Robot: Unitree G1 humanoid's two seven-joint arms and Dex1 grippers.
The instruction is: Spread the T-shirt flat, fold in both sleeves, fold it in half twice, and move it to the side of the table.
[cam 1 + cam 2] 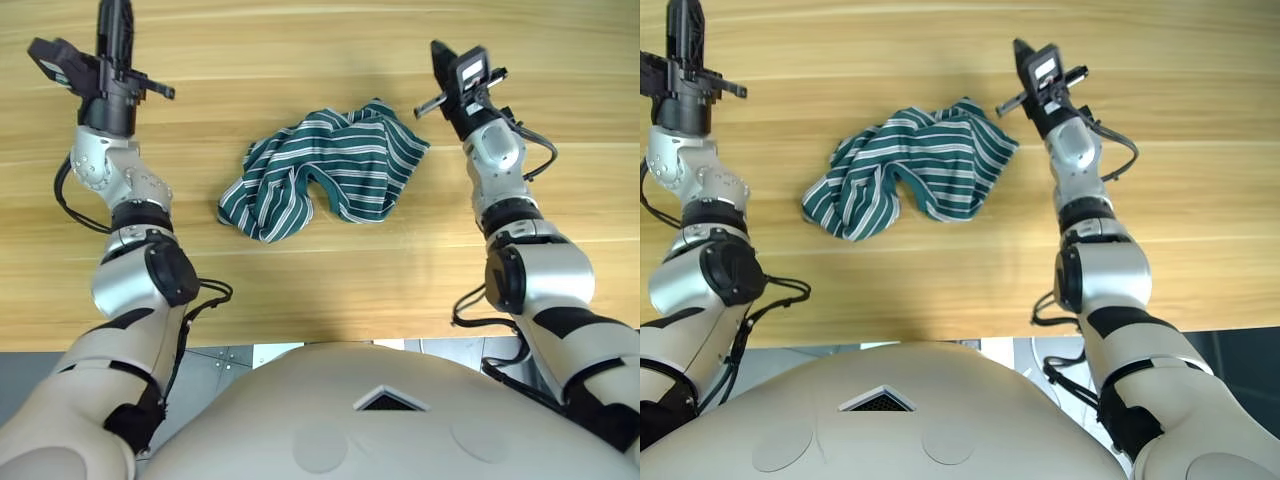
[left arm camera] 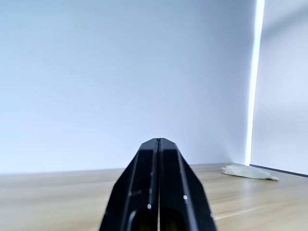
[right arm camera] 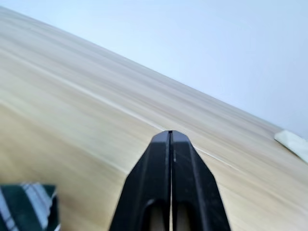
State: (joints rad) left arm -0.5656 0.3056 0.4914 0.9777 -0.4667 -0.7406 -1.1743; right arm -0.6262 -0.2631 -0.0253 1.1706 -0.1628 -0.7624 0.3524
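Left eye view is showing me the T-shirt (image 1: 325, 170) lying crumpled on the table (image 1: 300, 290), left gripper (image 1: 113, 12) and right gripper (image 1: 437, 50) flanking it, both pinched shut, empty — I'm judging opposite edges need pulling apart evenly.

no legible text, labels, or numbers

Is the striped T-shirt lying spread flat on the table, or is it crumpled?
Crumpled. The T-shirt lies bunched in a heap on the table, with folds and overlapping layers; no sleeve is laid out.
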